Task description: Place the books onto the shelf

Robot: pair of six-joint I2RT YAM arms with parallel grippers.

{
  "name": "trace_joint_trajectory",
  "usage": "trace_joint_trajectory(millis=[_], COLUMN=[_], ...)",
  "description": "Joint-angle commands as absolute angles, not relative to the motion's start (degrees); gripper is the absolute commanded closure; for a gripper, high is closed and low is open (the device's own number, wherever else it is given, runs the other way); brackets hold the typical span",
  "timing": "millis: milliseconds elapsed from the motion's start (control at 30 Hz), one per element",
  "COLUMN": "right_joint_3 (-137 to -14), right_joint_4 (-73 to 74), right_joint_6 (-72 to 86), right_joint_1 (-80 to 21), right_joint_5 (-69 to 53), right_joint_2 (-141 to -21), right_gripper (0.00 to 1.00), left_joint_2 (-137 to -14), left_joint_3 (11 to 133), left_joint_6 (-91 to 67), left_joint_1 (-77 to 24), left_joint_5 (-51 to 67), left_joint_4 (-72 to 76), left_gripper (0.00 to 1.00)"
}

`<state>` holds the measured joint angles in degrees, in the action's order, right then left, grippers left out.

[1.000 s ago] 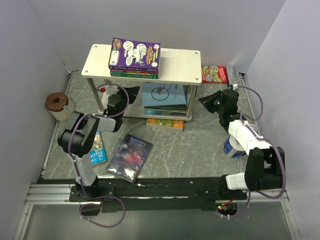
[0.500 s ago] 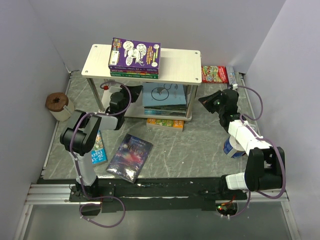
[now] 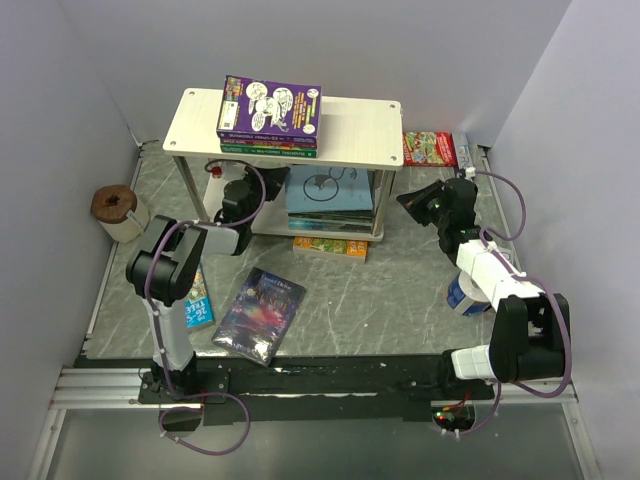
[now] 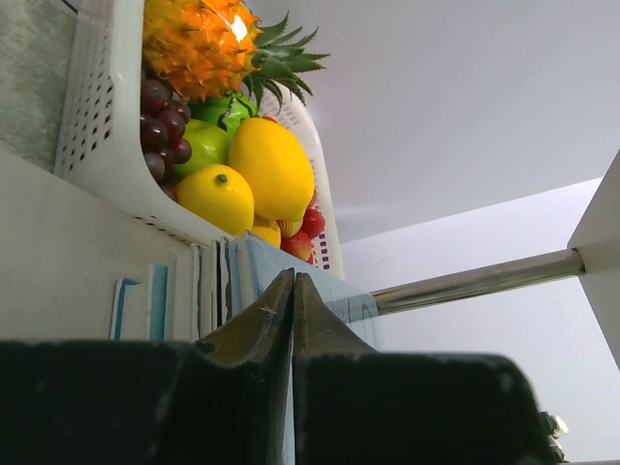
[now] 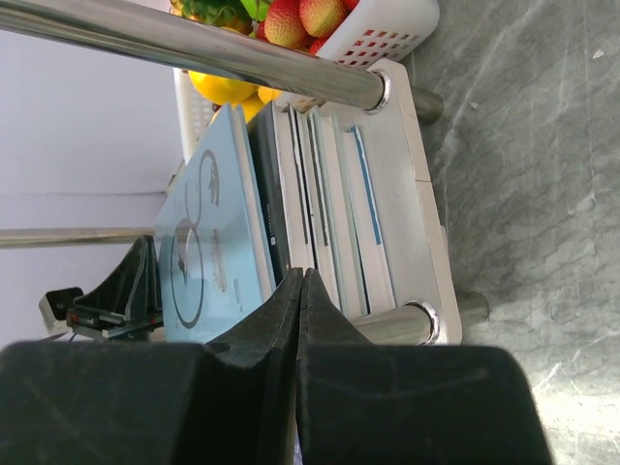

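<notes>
Shelf: pale wood-topped two-tier rack [image 3: 375,130], purple paperbacks [image 3: 270,108] on top.
Loose book: dark starry paperback [image 3: 260,313], flat on grey marbled tabletop [image 3: 400,300].
Handling: likely light, floppy, glossy; pinch the spine edge.
Left gripper [image 4: 293,283]: jaws together, empty.
Right gripper [image 5: 301,276]: jaws together, empty.

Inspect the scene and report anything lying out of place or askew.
Several books lie off the shelf, including a dark starry book skewed on the table, a blue book partly hidden by the left arm, and a colourful book poking out from under the shelf.
</notes>
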<state>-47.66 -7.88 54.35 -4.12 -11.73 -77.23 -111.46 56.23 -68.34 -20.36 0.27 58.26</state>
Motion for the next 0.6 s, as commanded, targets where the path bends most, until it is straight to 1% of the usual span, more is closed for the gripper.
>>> trace_joint_trajectory(millis=[0,567], right_joint_3=[-48.6,-48.87], right_joint_4=[-10.72,-10.55], right_joint_6=[53.53,53.26], right_joint_1=[-3.87,-3.87], right_joint_5=[-12.04,-12.57], right_joint_2=[-77.61,-77.78], right_gripper=[1.0,1.0], left_joint_2=[-113.29,-115.57], left_joint_3=[58.44,62.05], left_joint_6=[-68.12,-68.12], left_joint_1=[-21.71,-22.24], left_joint_5=[3.87,5.54], left_joint_4=[58.54,57.31], left_gripper=[0.91,0.9])
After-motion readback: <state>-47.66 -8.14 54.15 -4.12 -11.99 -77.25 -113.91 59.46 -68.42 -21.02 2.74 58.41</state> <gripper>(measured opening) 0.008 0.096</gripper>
